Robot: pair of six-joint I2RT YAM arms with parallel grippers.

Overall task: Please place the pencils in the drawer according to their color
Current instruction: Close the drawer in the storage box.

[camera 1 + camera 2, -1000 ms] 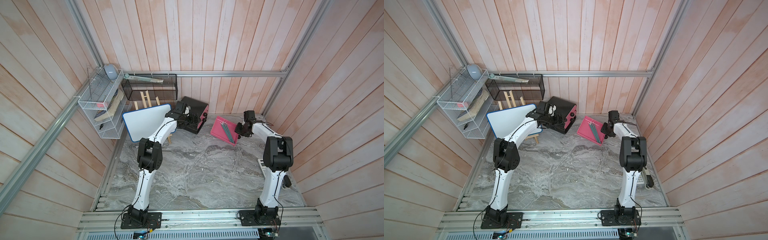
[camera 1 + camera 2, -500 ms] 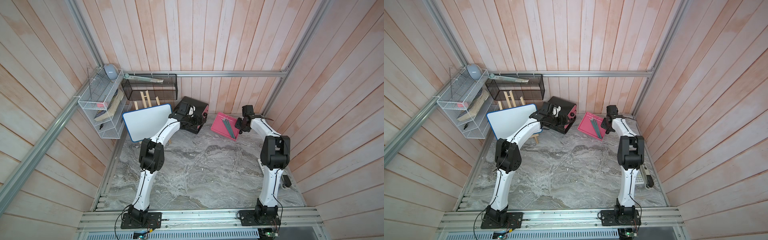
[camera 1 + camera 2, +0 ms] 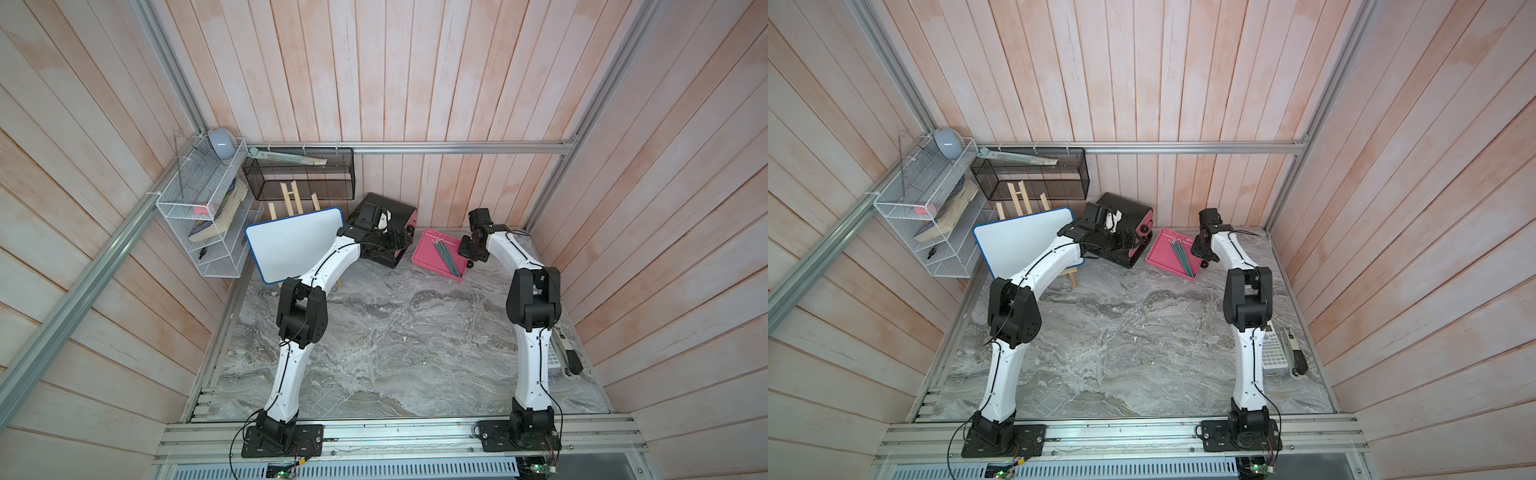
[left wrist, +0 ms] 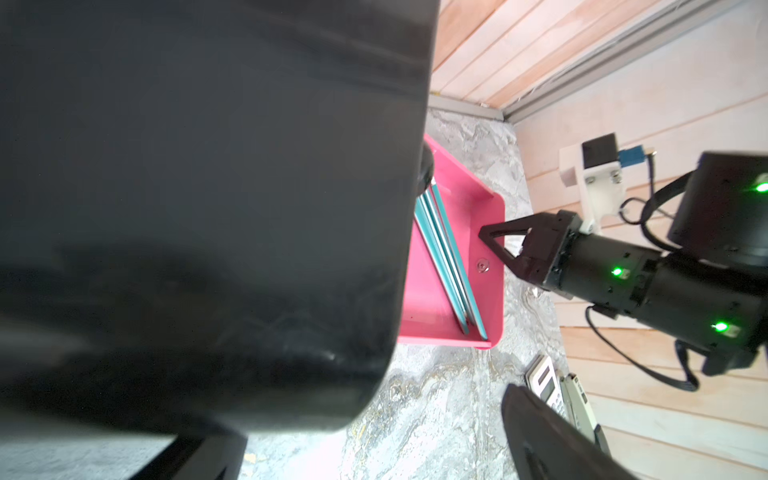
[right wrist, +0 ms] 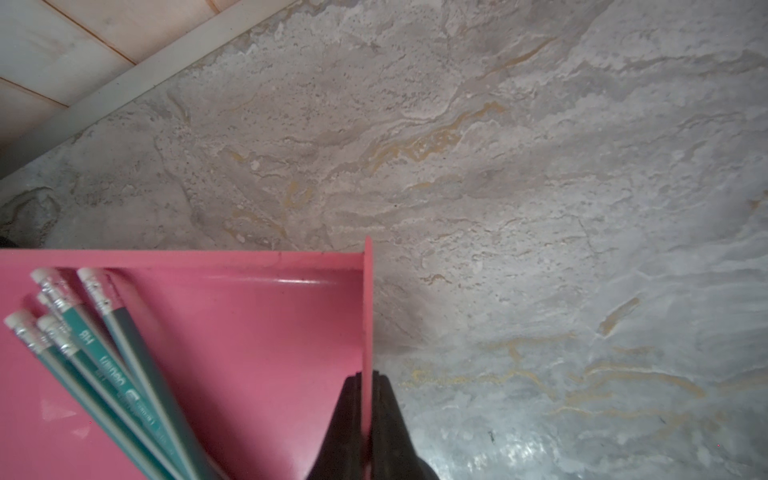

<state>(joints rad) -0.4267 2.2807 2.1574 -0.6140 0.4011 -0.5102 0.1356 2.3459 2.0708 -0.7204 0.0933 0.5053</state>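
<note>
The teal pencils (image 3: 446,258) are in the pink drawer tray (image 3: 428,254), out on the table right of the cabinet (image 3: 392,210). I reckon it's not slotted back yet. They lie flat, erasers far, tips near-right. My right gripper (image 5: 366,388) pinches the tray's wall. My left gripper (image 3: 391,243) is at the cabinet, wide open.

"HB" reads on one of the teal pencils (image 5: 85,336) lying in the pink drawer tray (image 5: 249,332), right wrist view, printed on the barrel just past the silver ferrule (letters appear upside down to this camera). Further along the same barrel are a longer brand word and a small square logo, too blurred to read. The calculator (image 3: 1273,349), on the right side of the table beside the right arm, has key labels too small to read.
</note>
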